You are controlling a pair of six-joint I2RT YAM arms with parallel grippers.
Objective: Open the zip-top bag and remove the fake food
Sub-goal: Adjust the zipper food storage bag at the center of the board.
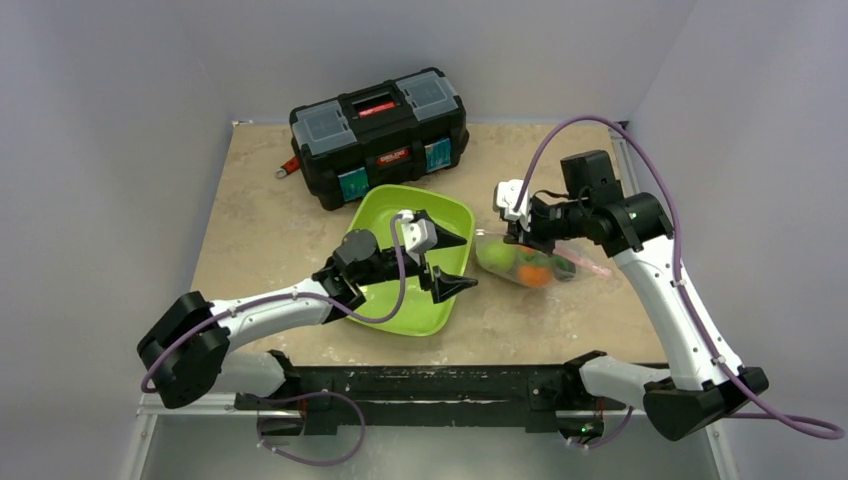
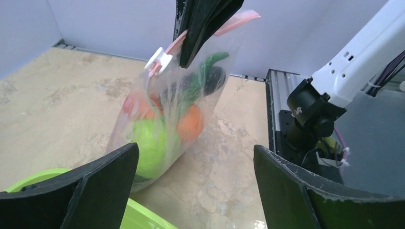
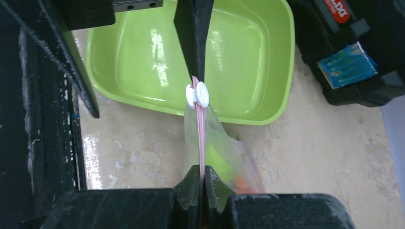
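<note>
The zip-top bag [image 1: 527,262] hangs above the table just right of the green tray, with fake food inside. A green lime [image 2: 150,143], an orange piece [image 2: 191,124] and a dark eggplant [image 2: 212,78] show through the plastic. My right gripper [image 1: 515,235] is shut on the pink zip strip [image 3: 201,133] and holds that end raised. The white slider [image 3: 198,94] sits on the strip just beyond the right gripper [image 3: 203,179]. My left gripper [image 1: 455,262] is open and empty over the tray's right edge, facing the bag [image 2: 162,119] and apart from it.
The lime-green tray [image 1: 400,300] lies at the table's middle, under the left arm. A black toolbox [image 1: 380,135] stands behind it. The table's metal rail runs along the right edge [image 2: 277,109].
</note>
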